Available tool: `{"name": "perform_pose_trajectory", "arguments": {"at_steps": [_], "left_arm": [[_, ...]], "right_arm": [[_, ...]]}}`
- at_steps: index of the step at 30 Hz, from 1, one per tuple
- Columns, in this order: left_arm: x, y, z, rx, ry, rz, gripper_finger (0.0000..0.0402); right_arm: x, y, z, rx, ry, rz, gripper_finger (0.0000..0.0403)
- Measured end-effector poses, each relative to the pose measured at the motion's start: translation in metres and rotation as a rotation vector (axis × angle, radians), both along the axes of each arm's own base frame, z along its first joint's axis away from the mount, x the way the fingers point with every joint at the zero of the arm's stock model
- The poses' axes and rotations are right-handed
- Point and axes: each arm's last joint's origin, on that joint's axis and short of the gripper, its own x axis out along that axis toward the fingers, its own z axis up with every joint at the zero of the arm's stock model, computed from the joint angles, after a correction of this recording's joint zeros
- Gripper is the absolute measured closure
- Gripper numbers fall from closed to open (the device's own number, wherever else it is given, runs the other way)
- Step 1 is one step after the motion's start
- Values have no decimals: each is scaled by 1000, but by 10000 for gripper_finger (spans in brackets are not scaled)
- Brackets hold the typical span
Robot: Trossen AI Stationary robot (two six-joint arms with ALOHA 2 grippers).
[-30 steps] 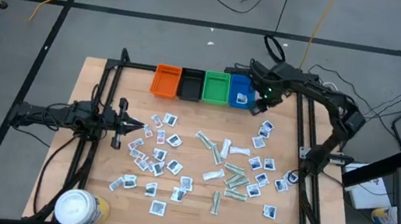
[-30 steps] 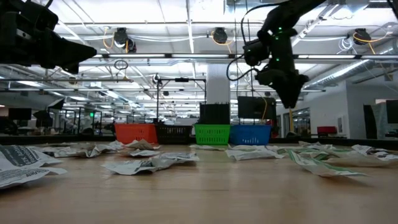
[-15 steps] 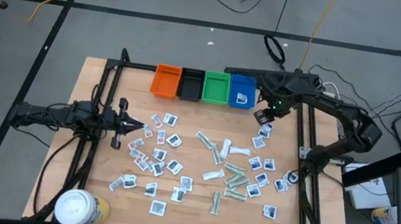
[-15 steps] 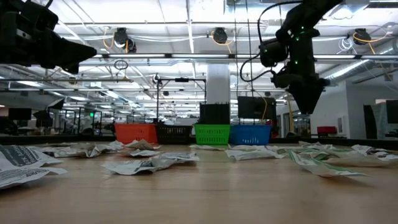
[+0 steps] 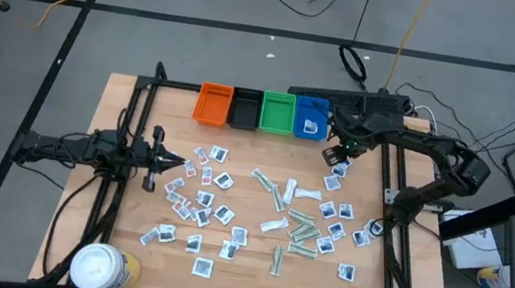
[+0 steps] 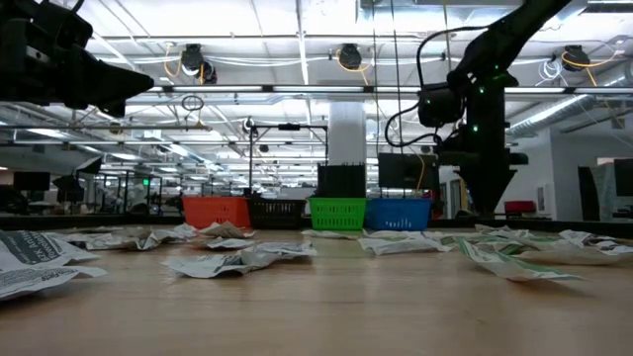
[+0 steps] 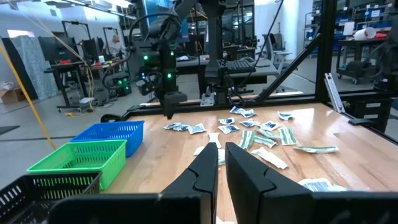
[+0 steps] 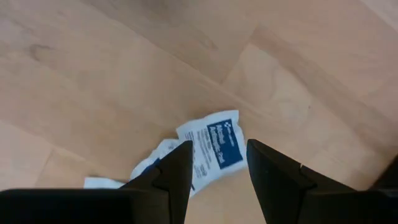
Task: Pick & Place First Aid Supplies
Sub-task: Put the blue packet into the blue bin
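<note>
The first aid supplies [image 5: 258, 215] lie scattered flat over the middle and right of the wooden table: white sachets and pale green strip wrappers. My right gripper [image 5: 335, 156] points down, open, just above a white sachet with blue print [image 8: 214, 144] near the table's far right. Its fingers [image 8: 177, 171] stand on either side above the sachet without touching it. The low view shows the gripper [image 6: 485, 208] close over the packets. My left gripper [image 5: 170, 160] waits at the table's left, level and shut.
Orange [image 5: 213, 103], black [image 5: 244, 109], green [image 5: 277, 112] and blue [image 5: 310, 117] bins stand in a row at the far edge; a sachet lies in the blue one. A white-lidded yellow tub [image 5: 100, 269] stands at the near left corner. Bare wood lies along the near edge.
My right gripper has left the spot beside the blue bin, going toward the table's near edge and down, and has tipped steeper. It now hangs low over the sachets at the far right. The packets lie as before.
</note>
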Motion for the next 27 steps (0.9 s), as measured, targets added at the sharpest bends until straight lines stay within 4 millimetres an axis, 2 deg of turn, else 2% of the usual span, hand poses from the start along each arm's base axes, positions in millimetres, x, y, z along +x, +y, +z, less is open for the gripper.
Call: {"name": "perform_pose_trajectory", "arguments": {"at_steps": [5,15,27], "left_arm": [[0,0,0,0,0,0,364],[0,0,0,0,0,0,364],[0,0,0,0,0,0,364]], "right_arm": [[-3,1,-14,-35,21,-5,265],[-8,4,-28,-53,14,-7,268],[-12,7,-36,-45,17,-11,269]]}}
